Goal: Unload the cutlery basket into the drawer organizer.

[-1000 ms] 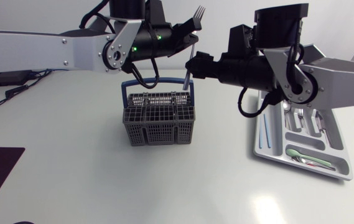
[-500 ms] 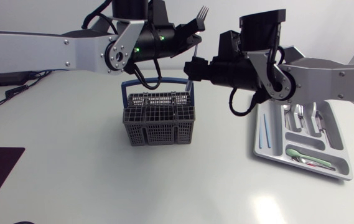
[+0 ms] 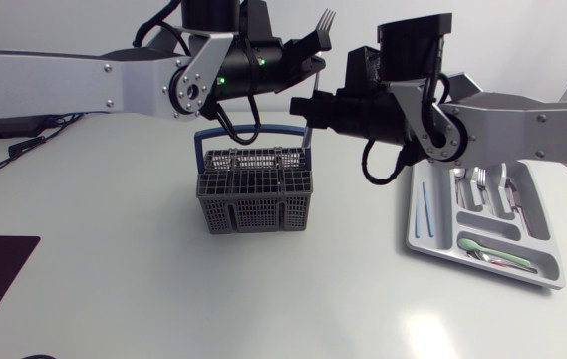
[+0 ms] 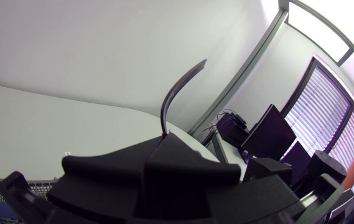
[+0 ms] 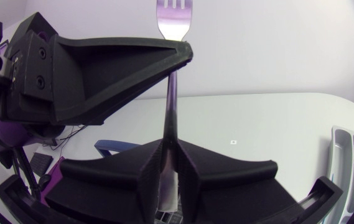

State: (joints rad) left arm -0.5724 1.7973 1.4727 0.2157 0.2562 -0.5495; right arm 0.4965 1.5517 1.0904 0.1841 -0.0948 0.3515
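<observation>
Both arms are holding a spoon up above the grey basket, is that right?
Not a spoon: it is a fork, its tines plain in the right wrist view. The left gripper and right gripper do both hold it above the grey cutlery basket.

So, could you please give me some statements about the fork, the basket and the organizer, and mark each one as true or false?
1. The fork is held with its tines pointing up. True.
2. The cutlery basket lies tipped on its side. False: it stands upright on the table.
3. Both the left gripper and the right gripper are closed on the fork. True, as far as the wrist views show.
4. The drawer organizer is empty. False: several pieces of cutlery already lie in its compartments.
5. The basket handle is red. False: it is blue.
</observation>
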